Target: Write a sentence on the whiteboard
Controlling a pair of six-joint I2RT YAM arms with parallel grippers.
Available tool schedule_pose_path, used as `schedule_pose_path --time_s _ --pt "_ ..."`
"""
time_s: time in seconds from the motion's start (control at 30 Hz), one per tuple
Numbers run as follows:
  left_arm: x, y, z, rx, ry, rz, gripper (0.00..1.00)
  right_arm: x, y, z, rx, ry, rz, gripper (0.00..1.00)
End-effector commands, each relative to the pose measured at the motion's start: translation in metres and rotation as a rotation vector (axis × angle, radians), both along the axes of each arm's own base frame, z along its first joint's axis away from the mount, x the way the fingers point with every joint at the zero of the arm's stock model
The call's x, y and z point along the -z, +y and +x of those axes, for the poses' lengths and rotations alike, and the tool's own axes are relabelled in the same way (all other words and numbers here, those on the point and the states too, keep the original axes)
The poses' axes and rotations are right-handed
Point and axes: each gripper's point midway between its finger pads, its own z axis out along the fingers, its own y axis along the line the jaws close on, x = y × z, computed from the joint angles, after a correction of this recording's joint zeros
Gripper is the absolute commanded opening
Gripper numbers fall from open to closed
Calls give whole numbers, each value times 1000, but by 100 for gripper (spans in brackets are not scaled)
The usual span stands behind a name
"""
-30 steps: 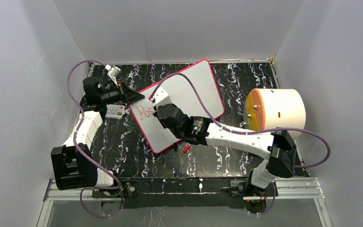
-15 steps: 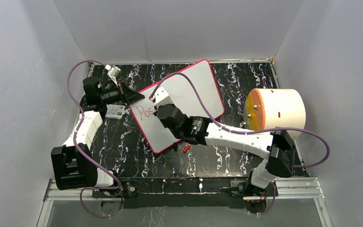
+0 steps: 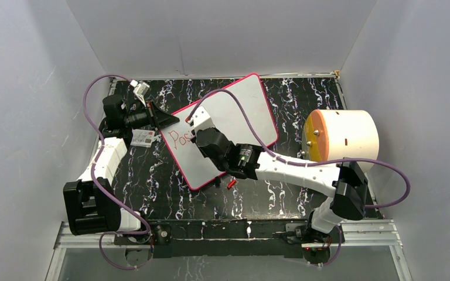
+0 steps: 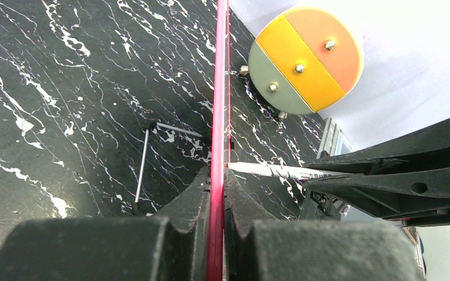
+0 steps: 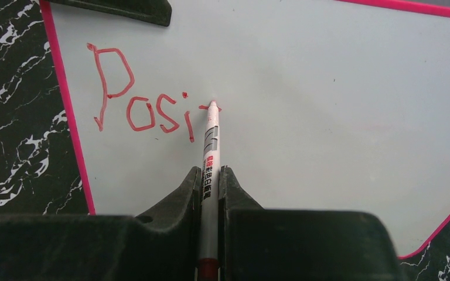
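The whiteboard [image 3: 240,111] stands tilted on the dark marbled table, its pink frame edge-on in the left wrist view [image 4: 220,88]. My left gripper [image 3: 173,120] is shut on that frame [image 4: 217,175] at the board's left edge. My right gripper [image 3: 198,133] is shut on a white marker [image 5: 211,140], whose red tip touches the board [image 5: 328,105]. The sentence [image 5: 140,105] reads "Posi" in red, with a short stroke begun at the tip. From above only "Pos" [image 3: 179,139] shows beside the right wrist. The marker [image 4: 269,171] meets the board face.
A large cream drum [image 3: 343,136] with an orange, yellow and grey face lies at the right. A small printed card [image 3: 143,138] lies by the left arm. A red cap [image 3: 231,184] lies below the board. A thin metal rod [image 4: 143,164] lies behind the board.
The right wrist has edged slightly to the right along the board with the marker. The left arm and the board have not moved.
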Motion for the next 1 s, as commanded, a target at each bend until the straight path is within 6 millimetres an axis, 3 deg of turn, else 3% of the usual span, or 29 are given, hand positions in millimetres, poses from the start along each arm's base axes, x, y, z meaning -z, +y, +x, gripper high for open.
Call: schedule_pose_path --time_s 0.0,0.5,0.97 --pt "28 12 13 -88 28 71 0 -40 2 2 -13 -54 121 0" --pt "27 12 13 -85 25 70 0 -25 9 9 3 -46 65 0" --pt "27 12 13 -85 25 69 0 -9 6 1 -18 19 3 0"
